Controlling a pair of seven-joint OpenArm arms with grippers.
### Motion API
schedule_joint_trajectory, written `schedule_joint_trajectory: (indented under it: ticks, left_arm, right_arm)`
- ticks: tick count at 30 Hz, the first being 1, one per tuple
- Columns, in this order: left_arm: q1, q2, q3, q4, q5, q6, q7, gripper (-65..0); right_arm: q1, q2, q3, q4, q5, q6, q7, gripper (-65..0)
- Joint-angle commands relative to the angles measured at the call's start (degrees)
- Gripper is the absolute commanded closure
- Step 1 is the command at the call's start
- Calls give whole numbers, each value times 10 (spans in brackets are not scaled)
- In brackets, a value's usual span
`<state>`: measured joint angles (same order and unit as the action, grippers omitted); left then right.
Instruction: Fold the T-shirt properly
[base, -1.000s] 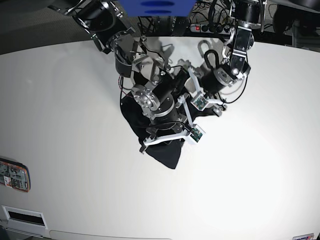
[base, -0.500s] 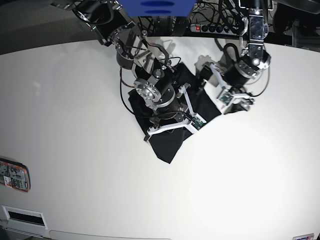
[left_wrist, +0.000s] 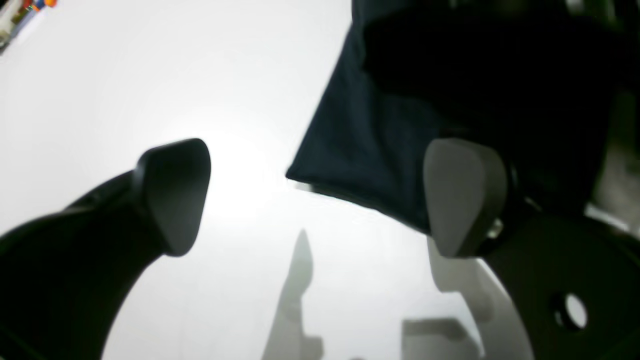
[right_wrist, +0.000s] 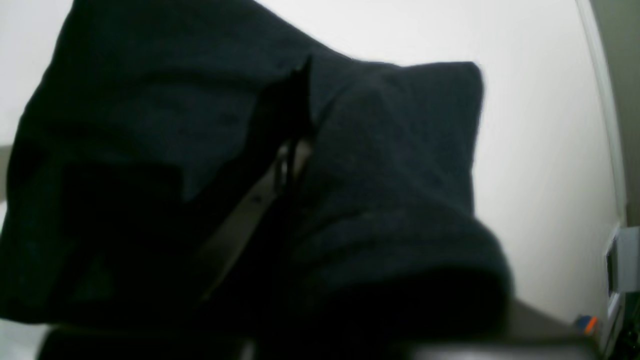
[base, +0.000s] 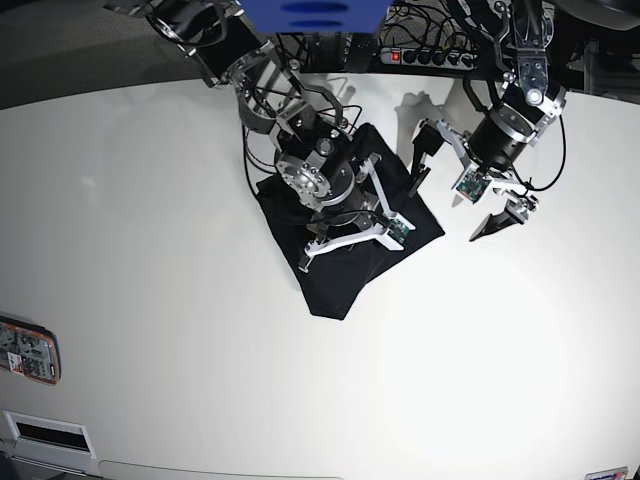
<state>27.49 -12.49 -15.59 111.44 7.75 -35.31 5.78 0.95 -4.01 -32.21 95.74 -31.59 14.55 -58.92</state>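
- The table (base: 150, 250) is a broad white surface; its near part carries a small printed card (base: 28, 350), a white slotted box and a case of small parts at the edges.
- The T-shirt (base: 340, 275) lies toward the far middle of the table as a compact, roughly diamond-shaped black bundle, one corner pointing to the near side and another to the side of the left arm.
- The right gripper (base: 345, 235) sits over the middle of the cloth. In the right wrist view its fingers are pressed together with black fabric draped thick on both sides of them, so it appears clamped on a fold of the T-shirt (right_wrist: 390, 200).
- The left gripper (base: 470, 200) hangs just off the shirt's corner, above bare table. In the left wrist view its two pads stand wide apart with nothing between them, and the shirt's corner (left_wrist: 360, 150) lies beyond, in the gap and running behind one pad.
- Handling, as a judgement: the cloth looks soft, light and limp, matte rather than slippery. It will sag and bunch wherever it is not supported and will not keep a crease without being pressed flat.
- Best hold, as a judgement: pinch through all layers at a corner or along a folded edge, such as the corner before the left gripper; a grab mid-panel would likely lift one layer only and undo the fold.
- Beyond the arms, a power strip (base: 420, 55) and cables lie at the far edge.
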Motion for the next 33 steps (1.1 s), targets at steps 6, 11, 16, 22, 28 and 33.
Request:
schedule_joint_trajectory:
  ticks: [6,11,16,22,28,33]
  left_arm:
    - [10,-3,-13,26,-10,4,-13,-650]
    - [10,-3,-13,26,-10,4,-13,-650]
    - [10,-3,-13,24,-10,4,-13,-650]
    - [10,-3,-14,26,-10,4,-15,-650]
    - [10,-3,-63,26,-10,4,-15,-650]
    - [10,-4,-97,25,-24,4,-15,-650]
  right_arm:
    - [1,-14,-41,-12,-63,-86,-1,-68]
    - [-6,-27,-105,-9,-140,-95,-2,-290]
    - [-5,-28,-112,-6,-122,-95,-18,-396]
    - [-2,-28,-112,-6,-114,-95,-15,-409]
    - [-5,-28,-112,22,-107,-94,-14,-409]
    - [-6,-28,-107,141,12,-94,6,-409]
